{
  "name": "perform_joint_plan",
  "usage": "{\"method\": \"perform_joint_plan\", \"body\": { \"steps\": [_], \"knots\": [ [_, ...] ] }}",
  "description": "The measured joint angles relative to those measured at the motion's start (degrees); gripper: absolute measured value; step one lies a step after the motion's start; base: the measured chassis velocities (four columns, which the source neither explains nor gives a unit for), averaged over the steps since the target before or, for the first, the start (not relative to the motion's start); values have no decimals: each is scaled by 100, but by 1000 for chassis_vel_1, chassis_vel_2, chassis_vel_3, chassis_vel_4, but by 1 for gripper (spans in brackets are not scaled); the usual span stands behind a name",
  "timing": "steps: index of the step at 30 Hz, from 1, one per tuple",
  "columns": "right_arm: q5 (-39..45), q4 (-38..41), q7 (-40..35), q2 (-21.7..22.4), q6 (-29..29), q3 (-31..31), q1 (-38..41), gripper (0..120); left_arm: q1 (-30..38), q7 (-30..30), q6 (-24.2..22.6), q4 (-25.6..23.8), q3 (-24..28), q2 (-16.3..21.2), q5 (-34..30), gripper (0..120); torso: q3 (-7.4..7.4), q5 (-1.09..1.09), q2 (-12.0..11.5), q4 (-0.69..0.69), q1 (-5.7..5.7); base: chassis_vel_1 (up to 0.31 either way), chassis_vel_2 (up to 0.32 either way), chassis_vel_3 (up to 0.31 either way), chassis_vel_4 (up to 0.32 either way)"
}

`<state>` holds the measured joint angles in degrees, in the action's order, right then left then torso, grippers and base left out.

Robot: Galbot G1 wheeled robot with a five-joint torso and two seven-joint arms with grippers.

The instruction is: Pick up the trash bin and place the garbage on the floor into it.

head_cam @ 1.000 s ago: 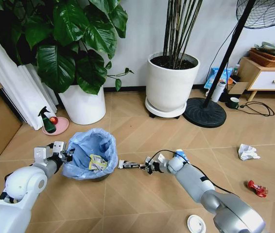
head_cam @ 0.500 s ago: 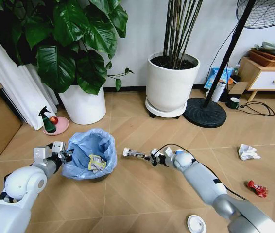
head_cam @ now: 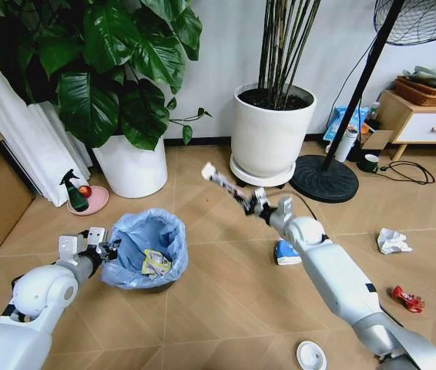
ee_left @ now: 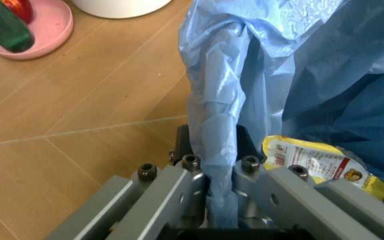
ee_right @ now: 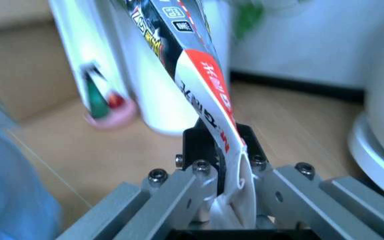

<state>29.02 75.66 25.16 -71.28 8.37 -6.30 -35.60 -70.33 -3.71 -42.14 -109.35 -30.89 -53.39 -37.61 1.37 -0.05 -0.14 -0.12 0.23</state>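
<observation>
- Left gripper (head_cam: 109,250) clamped on the blue liner at the rim of the trash bin (head_cam: 147,248), which stands on the floor.
- Right gripper (head_cam: 243,200) pinches a white tube (head_cam: 219,181), raised beyond the bin.

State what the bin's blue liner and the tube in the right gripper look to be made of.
Liner: thin glossy plastic film, judging by its crinkles and translucence. Tube in the right gripper: likely soft glossy printed plastic, flattened where clamped. The left gripper pinches the liner.

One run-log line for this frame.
left end effector: shut on blue-bagged black bin rim | right end effector: shut on white printed tube, lifted
</observation>
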Motion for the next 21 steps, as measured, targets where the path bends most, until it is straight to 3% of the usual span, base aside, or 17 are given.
{"method": "perform_joint_plan", "body": {
  "steps": [4, 11, 21],
  "knots": [
    [617, 940, -320, -74, 204, 317, -45, 0, 119, -1, 0, 69, 144, 27, -65, 0, 0, 0, 0, 0, 0, 0, 0, 0, 0],
    [1433, 1857, -759, -221, 303, 836, -52, 0, 371, -14, 0, 171, 380, 53, -134, 0, 0, -1, 0, -1, 0, 0, 0, 0, 0],
    [1925, 2153, -985, -249, 349, 1725, -210, 0, 524, -31, 0, 224, 480, 79, -168, 0, 0, -1, 0, -1, 0, 0, 0, 0, 0]
  ]
}}
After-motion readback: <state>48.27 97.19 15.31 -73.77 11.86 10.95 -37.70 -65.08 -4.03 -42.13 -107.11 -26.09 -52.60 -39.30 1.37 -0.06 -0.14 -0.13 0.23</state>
